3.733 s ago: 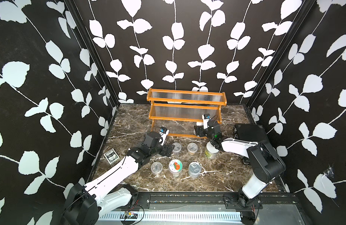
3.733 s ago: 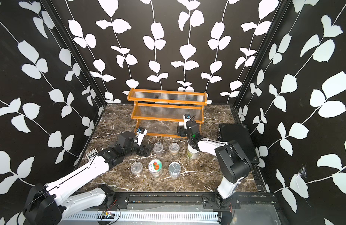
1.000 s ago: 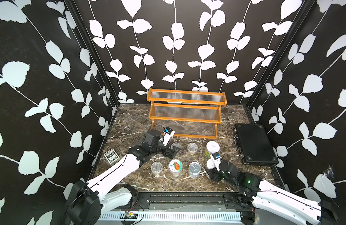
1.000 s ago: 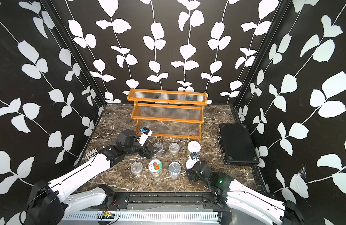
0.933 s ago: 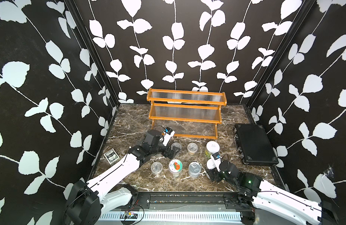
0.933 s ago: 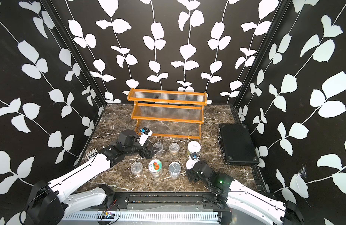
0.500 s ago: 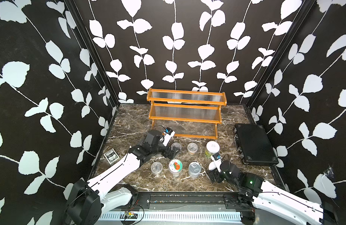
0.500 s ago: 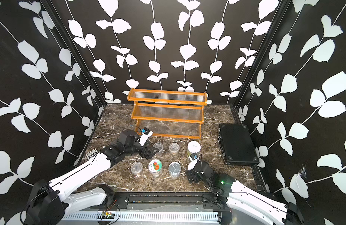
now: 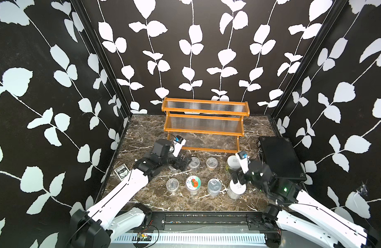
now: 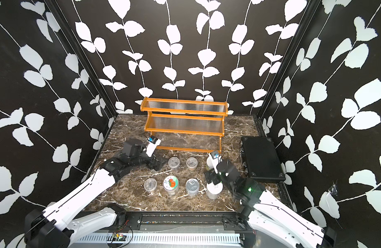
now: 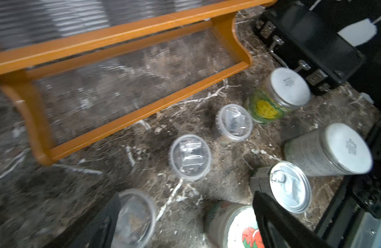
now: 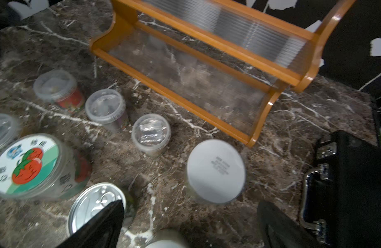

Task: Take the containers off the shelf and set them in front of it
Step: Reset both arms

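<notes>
Standing open and empty, the left gripper (image 9: 183, 164) and right gripper (image 9: 239, 180) hover at opposite ends of the containers (image 9: 193, 183), upright in two rows before the bare shelf (image 9: 203, 120); judged light, slick and rigid-walled, they suit mid-body side grasps.

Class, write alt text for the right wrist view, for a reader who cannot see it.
A white-lidded jar, clear cups, a tomato can and a silver can stand on a marble table before a wooden shelf with bare tiers. The open right gripper hangs over them; a black case lies nearby.
</notes>
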Robot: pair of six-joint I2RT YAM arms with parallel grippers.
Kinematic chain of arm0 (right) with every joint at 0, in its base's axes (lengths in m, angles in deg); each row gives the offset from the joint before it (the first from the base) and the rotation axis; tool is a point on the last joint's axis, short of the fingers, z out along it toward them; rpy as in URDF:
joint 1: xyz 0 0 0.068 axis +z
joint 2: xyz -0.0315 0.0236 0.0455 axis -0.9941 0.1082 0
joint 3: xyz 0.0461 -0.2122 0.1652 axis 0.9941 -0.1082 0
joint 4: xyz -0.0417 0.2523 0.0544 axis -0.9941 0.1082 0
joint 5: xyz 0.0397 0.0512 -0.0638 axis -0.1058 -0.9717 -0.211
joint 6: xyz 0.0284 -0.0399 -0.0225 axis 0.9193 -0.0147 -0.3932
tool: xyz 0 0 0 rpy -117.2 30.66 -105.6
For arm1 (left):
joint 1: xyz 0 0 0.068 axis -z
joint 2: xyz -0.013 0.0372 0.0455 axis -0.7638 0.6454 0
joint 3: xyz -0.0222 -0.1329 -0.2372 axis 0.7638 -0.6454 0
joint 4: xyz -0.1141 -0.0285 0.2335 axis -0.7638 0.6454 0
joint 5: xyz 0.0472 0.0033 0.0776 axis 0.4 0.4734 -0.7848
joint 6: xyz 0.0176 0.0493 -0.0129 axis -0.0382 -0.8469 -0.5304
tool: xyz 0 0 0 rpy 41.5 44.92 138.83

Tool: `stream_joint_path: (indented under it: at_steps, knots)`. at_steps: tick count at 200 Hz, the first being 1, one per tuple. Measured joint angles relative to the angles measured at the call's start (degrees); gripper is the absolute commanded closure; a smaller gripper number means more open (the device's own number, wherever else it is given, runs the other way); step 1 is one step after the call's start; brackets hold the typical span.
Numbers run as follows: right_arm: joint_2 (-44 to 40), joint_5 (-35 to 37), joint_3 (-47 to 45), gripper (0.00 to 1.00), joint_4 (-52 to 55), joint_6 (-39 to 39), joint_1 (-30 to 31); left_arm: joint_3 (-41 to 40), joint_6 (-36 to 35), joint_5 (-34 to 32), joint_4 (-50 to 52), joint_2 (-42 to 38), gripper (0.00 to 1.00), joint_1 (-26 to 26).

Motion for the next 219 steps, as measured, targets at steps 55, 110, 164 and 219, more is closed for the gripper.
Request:
stream_joint_path:
  at_steps: [55,110,164,219]
  knots:
    - [-1.46,-7.56,-0.39,0.00,-5.11,0.28,-28.04,-0.33,2.51,-14.93,3.10,-6.03,0.01,-17.55]
    - [8.83,-11.67,-8.09,0.00,-20.09,-0.17,-43.04,-6.01,1.31,-25.57,-9.33,5.66,0.01,-23.63]
    - [24.48,-10.49,-15.47,0.00,-42.60,-3.30,-44.24,-14.36,-2.03,-28.20,-29.83,14.86,0.01,-24.04]
    - [35.98,-7.23,-16.46,0.00,-60.57,-5.46,-44.24,-17.55,-3.45,-29.22,-45.03,21.24,0.01,-24.06]
